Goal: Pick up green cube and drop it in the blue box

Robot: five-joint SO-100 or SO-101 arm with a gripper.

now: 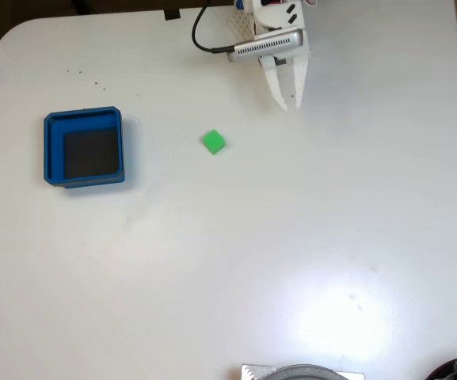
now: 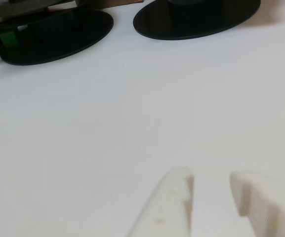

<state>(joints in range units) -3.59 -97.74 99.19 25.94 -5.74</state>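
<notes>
A white gripper (image 1: 289, 103) hangs over the white table (image 1: 291, 237), its two fingers slightly parted with a narrow gap and nothing between them, well up and right of the one green cube (image 1: 213, 142). The single blue box (image 1: 84, 147), its dark floor bare, sits left of the cube. In the other view, two black oval bases (image 2: 58, 34) stand beyond the fingertips (image 2: 179, 190).

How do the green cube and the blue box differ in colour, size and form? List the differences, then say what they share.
1. Colour: the green cube is bright green all over; the blue box has blue walls and a dark inner floor.
2. Size: the green cube is far smaller than the blue box.
3. Form: the green cube is solid; the blue box is an open, shallow tray.

Shared: both rest on the white table, apart from each other.
</notes>
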